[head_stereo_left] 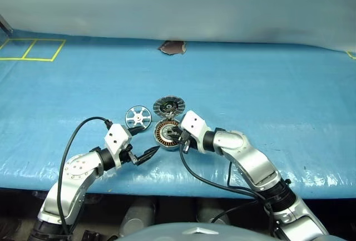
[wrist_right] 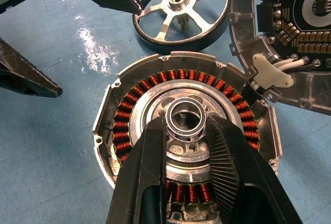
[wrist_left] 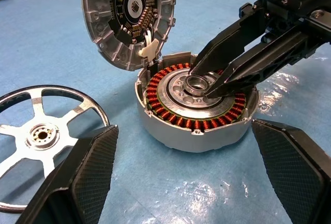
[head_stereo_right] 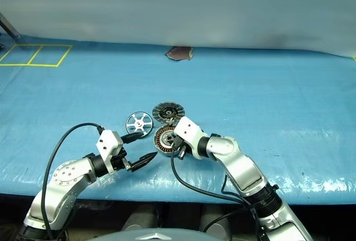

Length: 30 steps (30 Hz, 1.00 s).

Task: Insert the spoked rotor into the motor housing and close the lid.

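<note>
The right hand (wrist_right: 185, 131) is pinched on the centre bearing of the motor housing (wrist_left: 196, 105), lid (wrist_left: 129, 19) upright, while the left hand (head_stereo_left: 142, 143) stands wide open and empty near the spoked rotor (head_stereo_left: 138, 117) on the worktop (head_stereo_left: 267, 85); it should grasp the rim squarely.

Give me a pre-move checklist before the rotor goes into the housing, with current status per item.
1. Lid swung open, clear of the cup: ok.
2. Motor housing sitting flat on the blue mat, windings exposed: ok.
3. Housing centre free for the rotor: not ok; the right gripper is closed on the centre bearing.
4. Spoked rotor within reach, lying flat beside the housing: ok.
5. Left gripper open and empty, ready to pick: ok.
6. Rotor held: not ok, not yet picked up.
</note>
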Each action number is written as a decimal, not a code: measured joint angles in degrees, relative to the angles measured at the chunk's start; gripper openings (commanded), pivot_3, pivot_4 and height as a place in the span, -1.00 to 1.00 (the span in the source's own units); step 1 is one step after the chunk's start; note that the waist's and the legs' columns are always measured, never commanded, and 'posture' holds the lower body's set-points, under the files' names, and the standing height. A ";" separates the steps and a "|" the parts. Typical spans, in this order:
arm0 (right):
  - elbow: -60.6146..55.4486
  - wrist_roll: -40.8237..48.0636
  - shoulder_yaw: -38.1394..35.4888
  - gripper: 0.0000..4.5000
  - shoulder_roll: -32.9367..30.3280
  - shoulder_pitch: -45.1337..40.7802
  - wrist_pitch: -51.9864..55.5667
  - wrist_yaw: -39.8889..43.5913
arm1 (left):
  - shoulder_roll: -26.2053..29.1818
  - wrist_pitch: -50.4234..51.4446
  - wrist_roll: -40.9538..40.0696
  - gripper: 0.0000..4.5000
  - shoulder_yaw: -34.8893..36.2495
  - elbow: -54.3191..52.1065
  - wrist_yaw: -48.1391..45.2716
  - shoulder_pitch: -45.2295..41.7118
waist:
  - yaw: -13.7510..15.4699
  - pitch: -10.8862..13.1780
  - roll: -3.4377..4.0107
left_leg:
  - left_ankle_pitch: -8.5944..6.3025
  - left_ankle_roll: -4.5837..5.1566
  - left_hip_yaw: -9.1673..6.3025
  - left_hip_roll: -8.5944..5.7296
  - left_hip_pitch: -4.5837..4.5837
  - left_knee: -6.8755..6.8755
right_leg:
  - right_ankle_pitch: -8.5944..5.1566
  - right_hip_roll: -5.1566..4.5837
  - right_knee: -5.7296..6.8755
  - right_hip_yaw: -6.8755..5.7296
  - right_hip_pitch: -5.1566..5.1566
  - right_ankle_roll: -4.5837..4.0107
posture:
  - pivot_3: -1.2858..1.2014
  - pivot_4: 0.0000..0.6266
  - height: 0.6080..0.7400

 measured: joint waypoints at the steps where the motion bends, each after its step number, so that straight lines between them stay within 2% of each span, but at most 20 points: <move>1: 0.00 0.03 0.00 -0.66 -0.01 0.00 0.01 0.06 | 0.00 0.00 0.03 1.00 0.00 0.02 0.02 0.00 | 0.00 0.00 0.00 | 0.00 0.00 0.00 0.00 0.00 0.00 | 0.00 0.00 0.00 0.00 0.00 0.00 | 0.03 -0.52 1.00; 2: 0.00 0.07 0.00 -0.66 -0.04 0.00 0.04 0.15 | 0.00 0.00 0.07 1.00 -0.01 0.03 0.04 0.00 | 0.00 0.00 0.00 | 0.00 0.00 0.00 0.00 0.00 0.00 | 0.00 0.00 0.00 0.00 0.00 0.00 | 0.03 -0.52 1.00; 8: -0.15 0.07 -0.10 0.21 -0.12 -0.01 0.01 0.29 | 0.00 -0.03 0.16 1.00 -0.01 0.27 0.06 -0.08 | -0.02 0.00 0.00 | 0.00 0.00 0.00 0.00 0.00 0.00 | 0.00 0.01 0.00 0.00 0.00 0.00 | 0.03 -0.52 1.00; 18: -0.72 0.51 -1.19 0.21 1.28 -0.01 -0.13 -0.71 | 0.00 -0.09 0.30 1.00 -0.07 1.10 0.08 -0.26 | -0.01 0.00 0.00 | 0.00 0.00 0.00 0.00 0.00 0.00 | 0.00 0.01 0.01 0.00 -0.01 0.00 | 0.03 -0.52 1.00; 22: -0.98 1.55 -2.19 -0.16 2.37 -0.13 -0.13 -0.75 | 0.00 -0.16 0.90 1.00 -0.13 1.21 0.10 -0.28 | -0.01 0.00 0.00 | 0.00 0.00 0.00 0.00 0.00 0.00 | 0.00 0.01 0.01 0.00 -0.01 0.00 | 0.03 -0.52 1.00; 25: -0.23 1.51 -2.32 -0.61 2.59 -0.18 -0.44 -0.81 | -0.01 -0.22 1.55 1.00 -0.21 1.50 0.11 -0.31 | -0.02 0.00 0.00 | 0.00 0.00 0.00 -0.01 0.00 0.00 | 0.00 0.02 0.01 0.00 -0.01 0.00 | 0.03 -0.52 1.00; 26: 0.16 1.46 -2.32 -0.69 2.71 -0.17 -0.62 -0.88 | -0.03 -0.23 1.72 1.00 -0.29 1.55 0.11 -0.30 | -0.02 0.01 0.01 | 0.00 -0.01 0.00 -0.01 0.00 0.00 | 0.00 0.02 0.01 0.00 -0.02 -0.01 | 0.03 -0.52 1.00; 30: 1.23 1.26 -2.31 -0.69 3.14 -0.19 -0.88 -1.27 | -0.10 -0.33 1.92 1.00 -0.34 1.57 0.12 -0.31 | -0.03 0.00 0.01 | 0.00 -0.01 0.00 -0.01 0.00 0.00 | 0.00 0.03 0.01 0.00 -0.01 -0.01 | 0.03 -0.52 1.00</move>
